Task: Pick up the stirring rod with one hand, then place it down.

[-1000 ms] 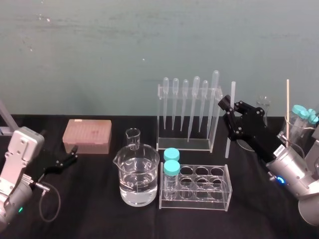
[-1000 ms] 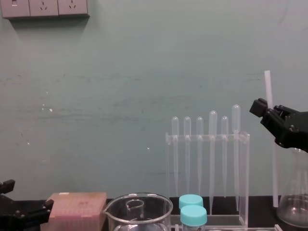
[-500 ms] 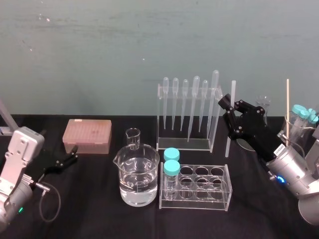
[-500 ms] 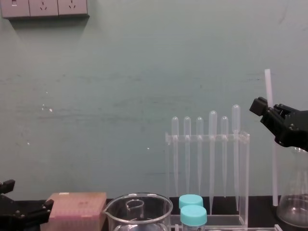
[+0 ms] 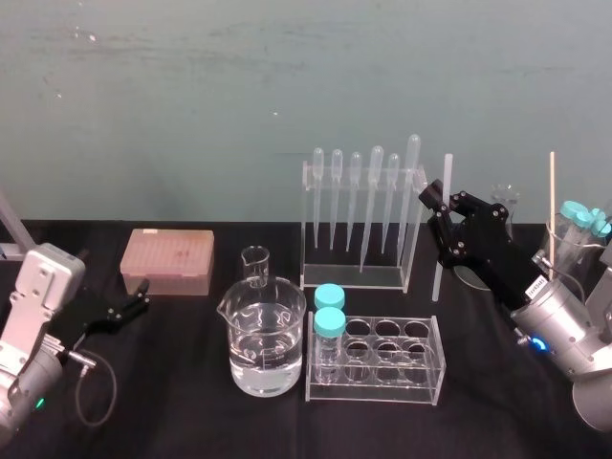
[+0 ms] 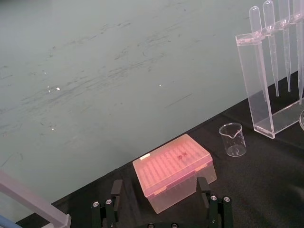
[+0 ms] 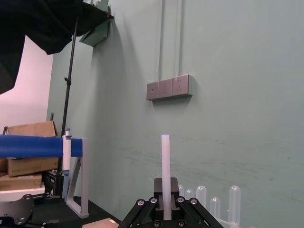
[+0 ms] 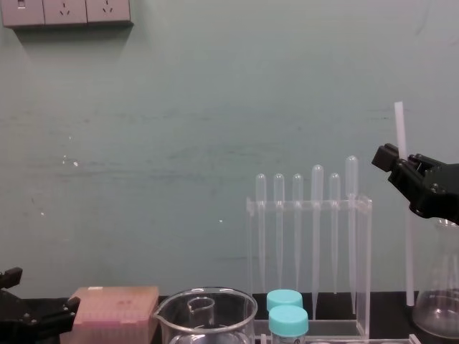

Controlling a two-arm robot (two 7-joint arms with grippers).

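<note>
The stirring rod point(image 5: 444, 239) is a thin translucent-white stick standing upright just right of the pipette rack point(image 5: 361, 222). My right gripper point(image 5: 440, 207) is shut on it at about a third of the way down from its top. In the chest view the rod point(image 8: 406, 236) rises above the gripper point(image 8: 393, 162), and its lower end is close to the black table. The right wrist view looks up the rod point(image 7: 165, 171) from between the fingers point(image 7: 148, 209). My left gripper point(image 5: 136, 304) rests open at the table's left, in front of the pink box point(image 6: 173, 168).
A water-filled beaker point(image 5: 265, 346) and a small beaker point(image 5: 255, 264) stand at centre. A clear tube rack point(image 5: 382, 361) holds two teal-capped tubes. A flask point(image 5: 505, 205) and a glass with a wooden stick point(image 5: 552, 206) crowd the right side behind my right arm.
The rod has crept upward very slightly in the right gripper. Nothing else has moved.
</note>
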